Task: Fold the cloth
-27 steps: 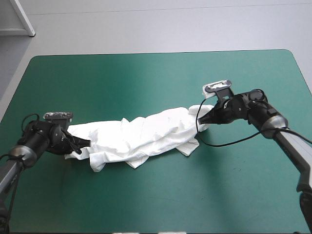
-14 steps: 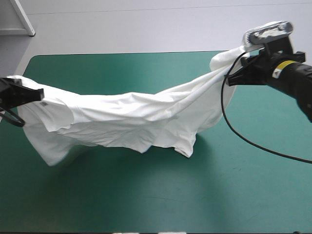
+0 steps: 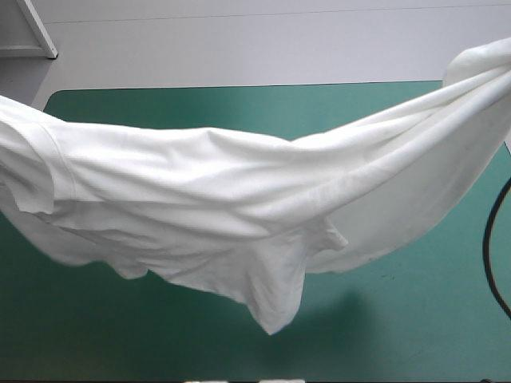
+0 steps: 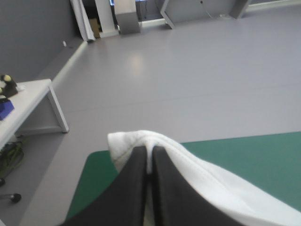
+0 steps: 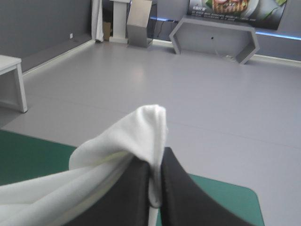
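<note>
The white T-shirt [image 3: 239,191] hangs in the air over the teal-green table [image 3: 399,319], stretched from the left edge of the high view to the right one and sagging in the middle, its lowest corner near the front centre. Both grippers are out of the high view. My left gripper [image 4: 149,157] is shut on the T-shirt [image 4: 202,174], a white hem wrapped over its fingertips. My right gripper [image 5: 155,165] is shut on the T-shirt [image 5: 122,146] too, a bunched corner standing up above its black fingers [image 5: 129,188]. Both arms are raised, looking level over the table's far edge.
A black cable loop [image 3: 491,247] hangs at the right side of the table. A white bench [image 4: 33,108] stands on the floor beyond the table's far left corner.
Both grippers have lifted the T-shirt off the table and pulled it apart, left and right. It went from a heap on the cover to a wide hanging sheet, and the arms left the high view.
</note>
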{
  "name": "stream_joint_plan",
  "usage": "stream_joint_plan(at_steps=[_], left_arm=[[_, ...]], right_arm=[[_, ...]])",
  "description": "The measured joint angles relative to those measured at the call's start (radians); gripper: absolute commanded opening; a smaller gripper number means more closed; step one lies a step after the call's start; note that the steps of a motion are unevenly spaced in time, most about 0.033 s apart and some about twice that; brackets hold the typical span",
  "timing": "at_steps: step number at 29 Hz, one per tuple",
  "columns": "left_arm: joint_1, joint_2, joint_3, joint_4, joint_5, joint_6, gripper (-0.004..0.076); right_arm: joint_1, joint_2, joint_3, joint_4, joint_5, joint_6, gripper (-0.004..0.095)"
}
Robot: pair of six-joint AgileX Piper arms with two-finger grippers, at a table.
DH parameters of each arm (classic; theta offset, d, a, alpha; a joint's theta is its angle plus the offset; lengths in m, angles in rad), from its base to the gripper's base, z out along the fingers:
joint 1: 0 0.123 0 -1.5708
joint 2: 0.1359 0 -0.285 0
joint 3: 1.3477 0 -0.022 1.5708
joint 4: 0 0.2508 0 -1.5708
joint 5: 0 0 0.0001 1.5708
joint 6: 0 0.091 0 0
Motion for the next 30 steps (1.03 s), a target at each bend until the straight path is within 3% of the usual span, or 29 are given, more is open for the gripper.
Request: stream_joint_plan(at_steps=[3, 6, 13, 23, 26, 28, 30], left_arm=[[0.0, 0.003, 0.08, -0.053, 0.0, 0.0, -0.0008], [0.0, 0.021, 0.282, -0.101, -0.02, 0.02, -0.0008], [0.0, 0.198, 0.669, -0.165, -0.239, 0.027, -0.0008], [0.0, 0.42, 0.729, -0.195, -0.622, 0.028, 0.0002], [0.0, 0.504, 0.729, -0.196, -0.707, 0.031, 0.0128], [0.0, 0.551, 0.729, -0.195, -0.74, 0.031, 0.0286], [0.0, 0.596, 0.729, -0.193, -0.766, 0.034, 0.0483]], right_arm=[[0.0, 0.045, 0.003, 0.049, 0.02, -0.011, -0.0017], [0.0, 0.157, 0.025, 0.072, 0.02, -0.014, -0.0019], [0.0, 0.428, 0.109, 0.072, 0.006, -0.041, -0.0019], [0.0, 0.804, 0.124, 0.063, -0.274, -0.032, 0.0005], [0.0, 0.884, 0.124, 0.055, -0.332, 0.021, 0.0172], [-0.004, 0.928, 0.125, 0.055, -0.352, 0.05, 0.0395], [-0.014, 0.963, 0.125, 0.066, -0.363, 0.061, 0.0685]])
